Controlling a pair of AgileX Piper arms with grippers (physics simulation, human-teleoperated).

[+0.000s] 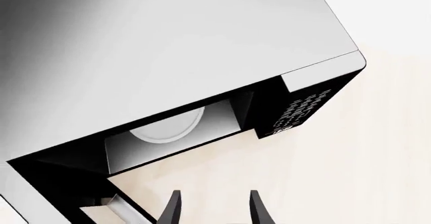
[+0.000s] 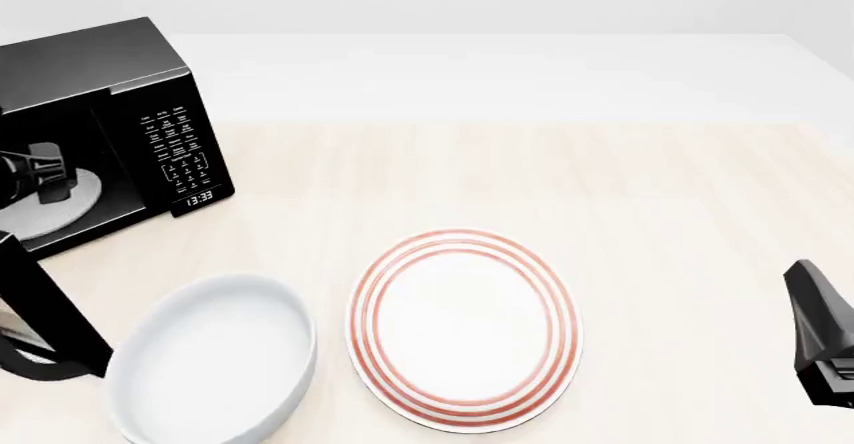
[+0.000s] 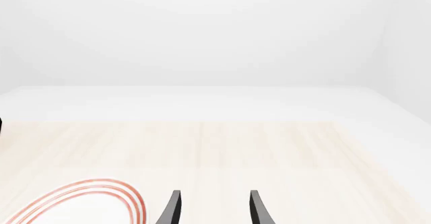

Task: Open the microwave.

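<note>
The glossy black microwave (image 2: pixel 127 74) stands at the table's far left, its keypad panel (image 2: pixel 176 154) showing a small clock. Its door (image 2: pixel 54 314) hangs swung out toward the near edge, and the pale turntable (image 2: pixel 60 209) shows inside the cavity. In the left wrist view the cavity with the turntable (image 1: pixel 168 128), the door (image 1: pixel 60 178) and its grey handle (image 1: pixel 118 206) are visible. My left gripper (image 1: pixel 215 209) is open and holds nothing; that arm (image 2: pixel 38 174) hovers before the cavity. My right gripper (image 3: pixel 215 209) is open over bare table at the near right (image 2: pixel 821 334).
A white bowl (image 2: pixel 214 364) sits near the front left, just right of the open door. A white plate with red rings (image 2: pixel 465 329) lies front centre, also seen in the right wrist view (image 3: pixel 74 204). The pale wooden table (image 2: pixel 641 194) ends at a white far edge.
</note>
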